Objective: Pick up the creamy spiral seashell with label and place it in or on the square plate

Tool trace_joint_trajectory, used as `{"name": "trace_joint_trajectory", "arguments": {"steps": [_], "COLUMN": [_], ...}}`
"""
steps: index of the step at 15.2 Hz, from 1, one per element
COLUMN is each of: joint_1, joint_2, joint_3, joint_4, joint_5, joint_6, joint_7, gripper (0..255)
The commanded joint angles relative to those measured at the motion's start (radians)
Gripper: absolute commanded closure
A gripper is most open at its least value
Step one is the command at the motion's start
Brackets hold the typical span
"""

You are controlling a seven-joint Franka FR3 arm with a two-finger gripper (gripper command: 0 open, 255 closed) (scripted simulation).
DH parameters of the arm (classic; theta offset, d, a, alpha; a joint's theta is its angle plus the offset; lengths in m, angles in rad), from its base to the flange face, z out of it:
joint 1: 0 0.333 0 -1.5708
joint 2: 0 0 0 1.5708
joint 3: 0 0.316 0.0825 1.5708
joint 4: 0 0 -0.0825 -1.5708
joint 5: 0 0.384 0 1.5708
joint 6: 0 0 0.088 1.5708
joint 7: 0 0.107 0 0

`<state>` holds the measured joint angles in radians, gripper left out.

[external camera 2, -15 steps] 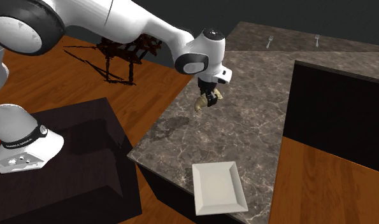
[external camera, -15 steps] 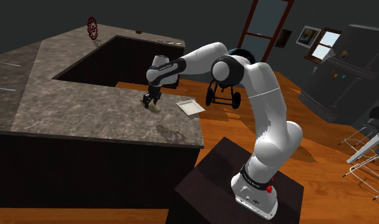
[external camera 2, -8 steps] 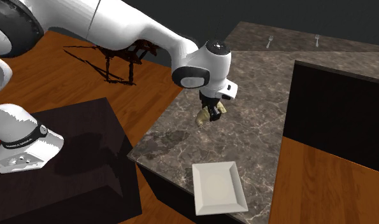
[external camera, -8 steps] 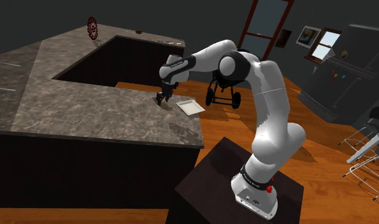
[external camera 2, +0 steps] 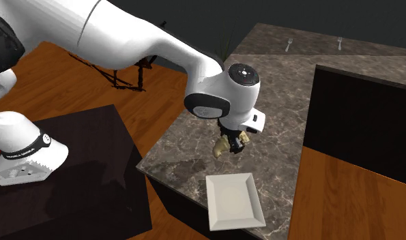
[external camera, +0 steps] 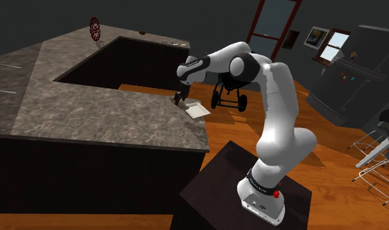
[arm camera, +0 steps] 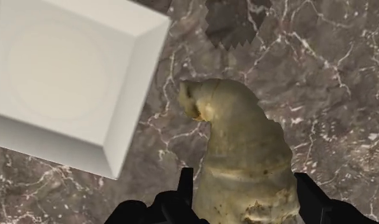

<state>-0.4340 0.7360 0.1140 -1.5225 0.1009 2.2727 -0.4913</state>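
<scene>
Though cropped, seashell [arm camera: 240, 143] (creamy) in gripper [arm camera: 245, 188]

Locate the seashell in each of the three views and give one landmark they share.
Shoulder view: seashell near centre, in the gripper, just left of the square plate.
Second exterior view: seashell at centre, hanging from the gripper, above the plate in the picture.
Wrist view: seashell clasped in the gripper, beside the plate.
Shared landmark: the white square plate.
</scene>
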Motion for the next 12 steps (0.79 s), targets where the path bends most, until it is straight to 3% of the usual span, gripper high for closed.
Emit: {"name": "trace_joint_trajectory", "arguments": {"steps": [1, 12], "joint_1": [-0.038, -0.201], "joint_2": [0.0, 0.087], "joint_3": [-0.004, -0.033], "joint_4": [0.004, 0.174], "joint_5": [0.005, 0.013], "joint_6": [-0.01, -0.121], "joint_7": [-0.045, -0.23], "gripper": [255, 255]}}
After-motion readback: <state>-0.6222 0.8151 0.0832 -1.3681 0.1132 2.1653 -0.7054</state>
